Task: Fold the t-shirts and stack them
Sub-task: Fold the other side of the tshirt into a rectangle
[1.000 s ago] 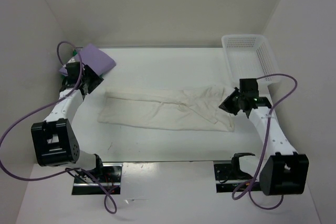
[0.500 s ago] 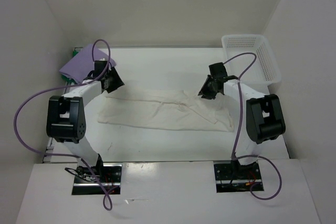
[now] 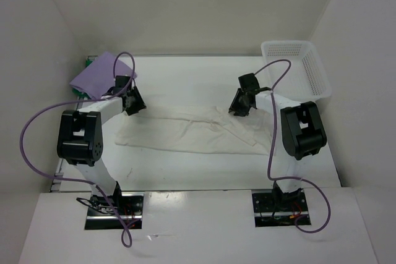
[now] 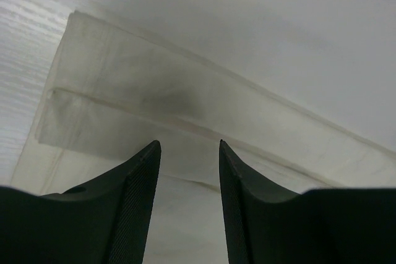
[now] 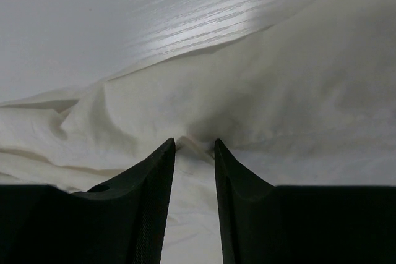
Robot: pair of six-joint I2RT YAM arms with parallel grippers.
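The cream-white t-shirt [image 3: 192,131] lies folded into a long strip across the middle of the table. My left gripper [image 3: 133,103] hovers over its far-left corner [image 4: 124,78]; its jaws stand open with flat cloth showing between the fingers [image 4: 139,202]. My right gripper [image 3: 238,104] is at the far edge toward the strip's right end, jaws open, with a small raised fold of cloth [image 5: 195,146] between the fingertips [image 5: 162,171]. At the back left lies the lavender t-shirt [image 3: 96,77], folded, with a sliver of green t-shirt [image 3: 87,63] under it.
A white lattice basket [image 3: 296,69] stands at the back right corner. White walls close in the table on the left, back and right. Purple cables loop above both arms.
The left gripper moved from beside the lavender shirt to the cream shirt's far-left corner. The right gripper moved from the shirt's right end to its far edge, and its jaws opened.
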